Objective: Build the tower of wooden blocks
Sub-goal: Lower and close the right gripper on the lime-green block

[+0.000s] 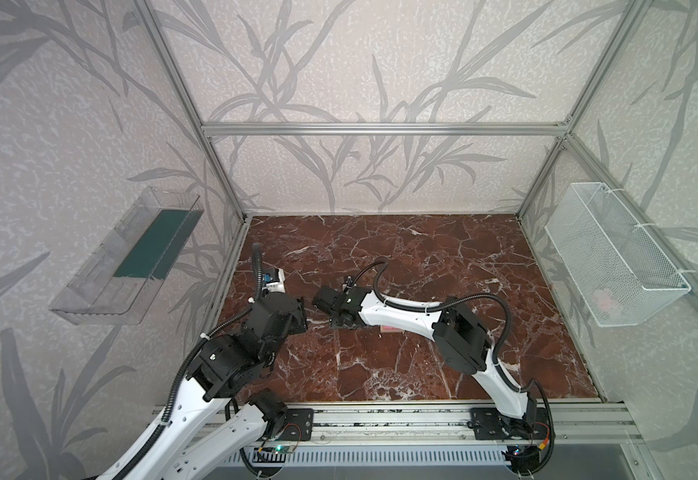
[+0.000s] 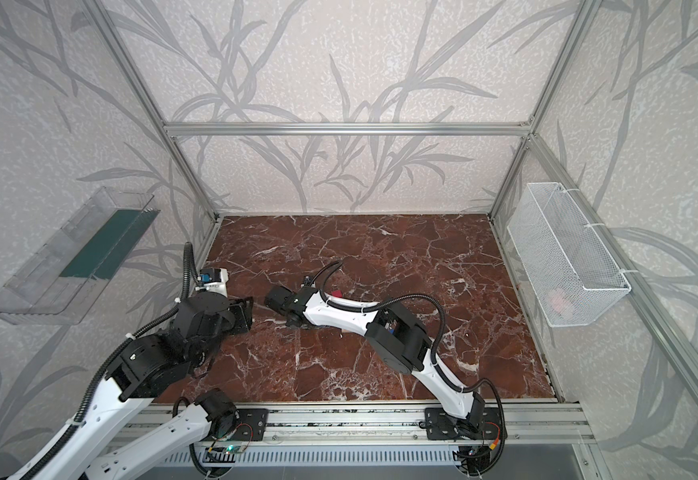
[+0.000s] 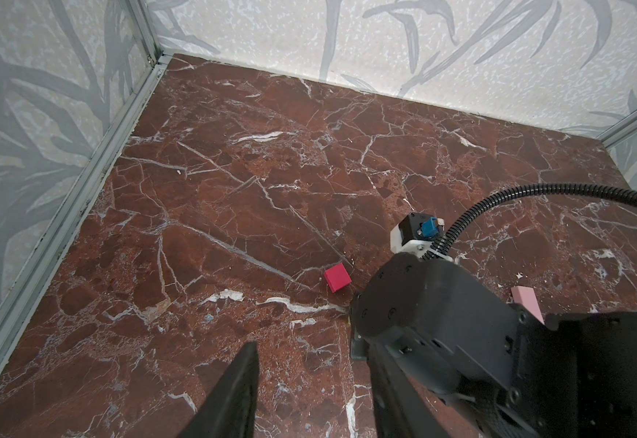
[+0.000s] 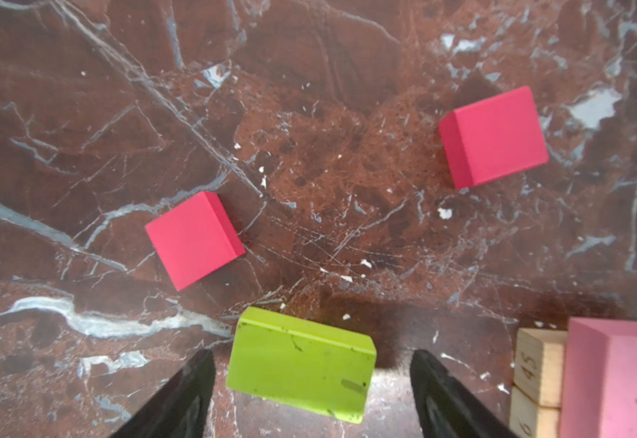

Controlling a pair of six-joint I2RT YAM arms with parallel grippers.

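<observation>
Black jaws of the right gripper (image 4: 311,352) stand apart astride one lime-green bar (image 4: 300,364), gaps on both sides (its paint is scuffed). Past it sit two matte red cubes (image 4: 193,239), well apart on the veined marble-look surface (image 4: 309,113). One pink bar (image 4: 620,379) overlaps two plain tan bars (image 4: 537,366), stamped "45" and "6". From the left wrist: left gripper (image 3: 309,349) jaws gape on nothing, one of the red cubes lying beyond. In both top views the right arm (image 1: 397,311), reaching left of centre, hides most of them.
</observation>
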